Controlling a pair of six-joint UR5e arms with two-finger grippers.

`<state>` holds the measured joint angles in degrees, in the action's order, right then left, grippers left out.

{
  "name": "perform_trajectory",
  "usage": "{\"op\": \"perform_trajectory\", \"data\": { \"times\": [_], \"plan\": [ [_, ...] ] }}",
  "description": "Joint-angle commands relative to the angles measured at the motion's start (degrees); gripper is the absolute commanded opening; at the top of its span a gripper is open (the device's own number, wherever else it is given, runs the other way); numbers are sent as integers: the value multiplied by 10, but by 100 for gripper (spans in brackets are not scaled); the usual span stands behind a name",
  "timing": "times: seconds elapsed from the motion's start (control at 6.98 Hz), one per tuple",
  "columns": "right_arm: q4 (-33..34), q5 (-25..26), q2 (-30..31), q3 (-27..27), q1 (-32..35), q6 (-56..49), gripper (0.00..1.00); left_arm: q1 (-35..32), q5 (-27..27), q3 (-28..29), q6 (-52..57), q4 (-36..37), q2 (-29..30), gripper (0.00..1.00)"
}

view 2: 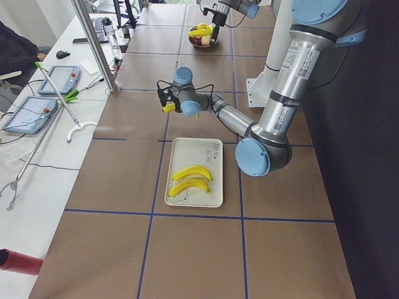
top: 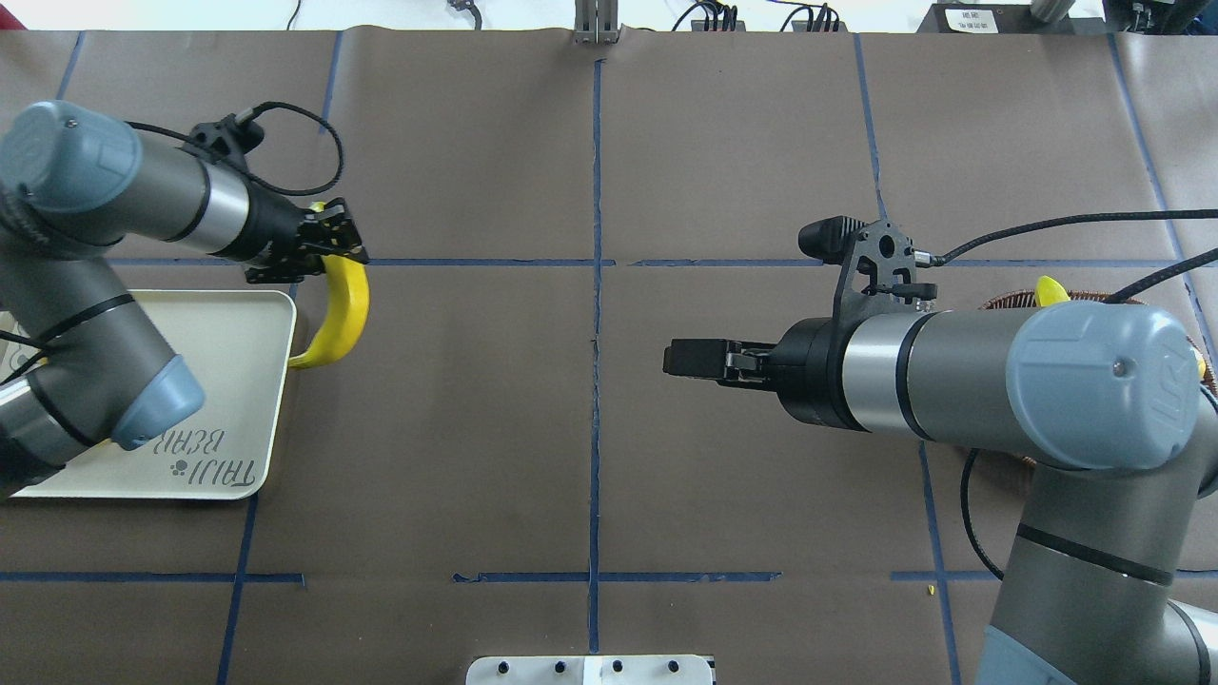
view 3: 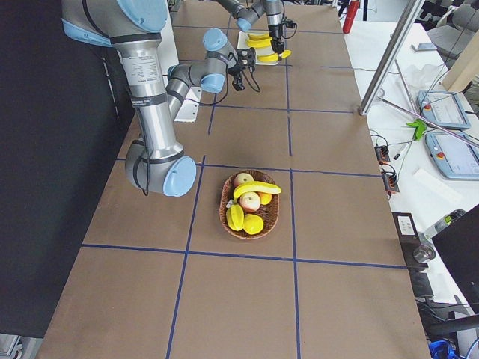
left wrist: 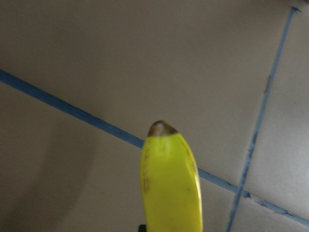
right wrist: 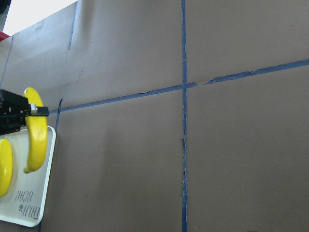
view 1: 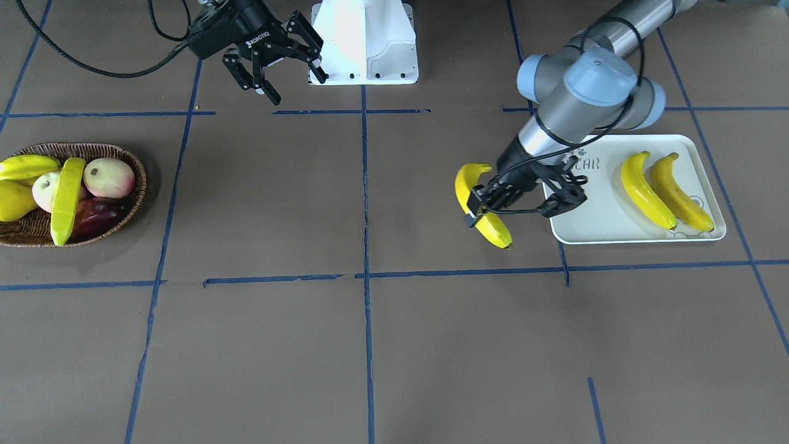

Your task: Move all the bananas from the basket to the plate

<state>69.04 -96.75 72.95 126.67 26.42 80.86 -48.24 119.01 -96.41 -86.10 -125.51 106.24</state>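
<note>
My left gripper (view 1: 485, 206) is shut on the middle of a yellow banana (view 1: 487, 225) and holds it above the table, just beside the white tray (view 1: 601, 213). This shows in the overhead view too, with the left gripper (top: 333, 243), the banana (top: 347, 309) and the tray (top: 224, 381). Two bananas (view 1: 646, 191) (view 1: 681, 194) lie side by side on the tray. One longer, greener banana (view 1: 66, 200) lies on top of the fruit in the wicker basket (view 1: 134, 169). My right gripper (view 1: 297, 89) is open and empty, in the air near the robot base and away from the basket.
The basket also holds apples (view 1: 110, 177), a dark red fruit (view 1: 95, 216), a plump yellow fruit (view 1: 12, 200) and a shorter yellow-green fruit (view 1: 28, 166). The white robot base (view 1: 365, 43) stands at the table's back edge. Blue tape lines cross the brown table.
</note>
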Motion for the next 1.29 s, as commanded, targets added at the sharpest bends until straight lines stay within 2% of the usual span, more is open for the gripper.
{"op": "perform_trajectory", "data": {
  "times": [0.0, 0.29, 0.43, 0.57, 0.72, 1.0, 1.15],
  "plan": [
    [1, 1, 3, 0, 3, 0, 100, -31, 3, -31, 119, 1, -121, 0],
    [1, 2, 5, 1, 3, 0, 100, -34, 0, -29, 165, -3, -172, 0],
    [1, 1, 6, 2, 5, 0, 100, -34, -1, -29, 165, -3, -176, 11],
    [1, 0, 11, 2, 11, -1, 100, -33, -6, -29, 160, -4, -173, 98],
    [0, -16, 27, 4, 27, -3, 100, -32, -17, -32, 158, -6, -173, 100],
    [1, -114, 69, 2, 108, -12, 100, -32, -17, -35, 158, -23, -171, 100],
    [0, -157, 111, -1, 146, -65, 100, -32, -8, -52, 157, -21, -164, 100]
  ]
}}
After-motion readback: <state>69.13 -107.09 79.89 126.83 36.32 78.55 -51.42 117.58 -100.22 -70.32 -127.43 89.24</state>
